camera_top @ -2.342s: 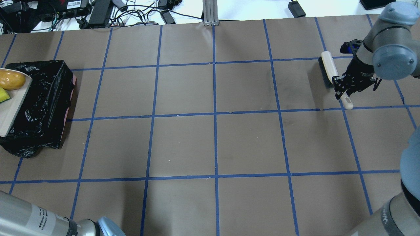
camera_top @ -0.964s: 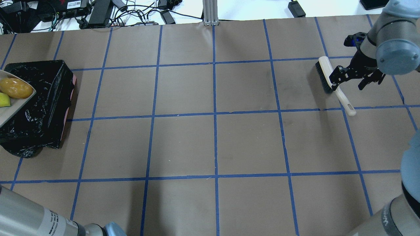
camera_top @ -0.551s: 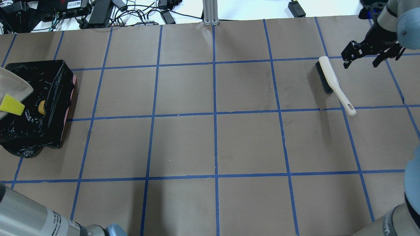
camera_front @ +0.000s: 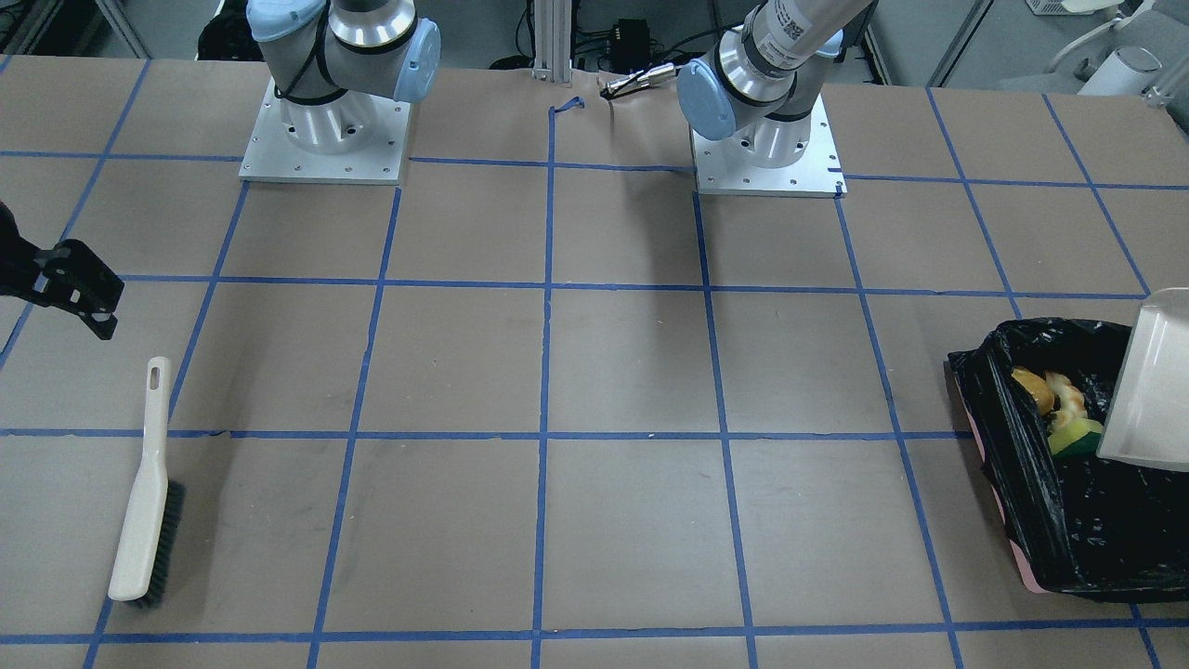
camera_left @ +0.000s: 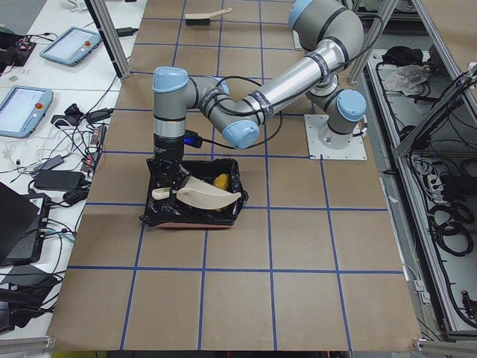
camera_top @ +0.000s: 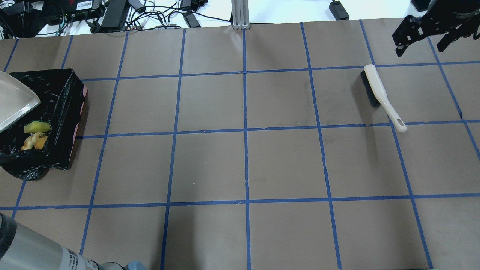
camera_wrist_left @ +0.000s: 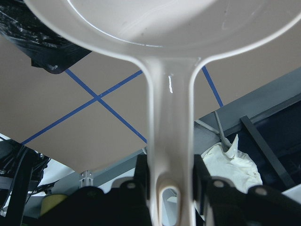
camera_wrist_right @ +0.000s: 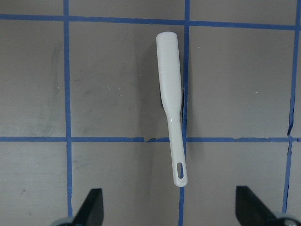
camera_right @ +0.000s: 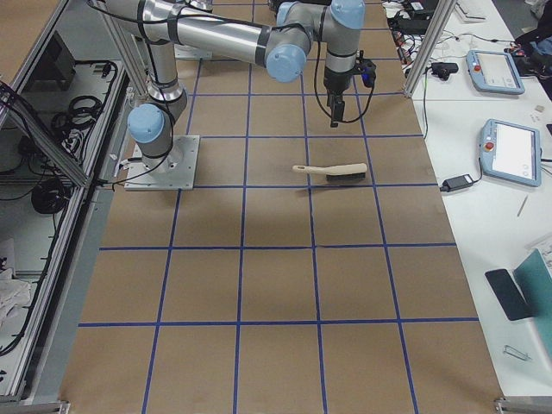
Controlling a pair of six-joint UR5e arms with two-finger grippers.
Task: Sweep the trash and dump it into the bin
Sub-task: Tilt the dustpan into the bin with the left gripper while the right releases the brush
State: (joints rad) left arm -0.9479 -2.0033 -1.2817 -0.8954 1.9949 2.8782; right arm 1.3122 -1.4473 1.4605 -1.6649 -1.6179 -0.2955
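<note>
The bin, lined with a crinkly black bag, stands at the table's left end. It also shows in the front view. The trash lies inside it: a yellow-brown potato, a cream slice and a yellow-green wedge. My left gripper is shut on the handle of the cream dustpan, which is tilted over the bin and looks empty. My right gripper is open and empty, raised beyond the cream brush. The brush lies flat on the table below it.
Brown paper with a blue tape grid covers the table. Cables and power supplies lie past the far edge. The two arm bases stand at the robot's side of the table.
The dustpan tipped and the potato, slice and wedge slid out of it into the bin. My right gripper let go of the brush, opened and moved up and away from it.
</note>
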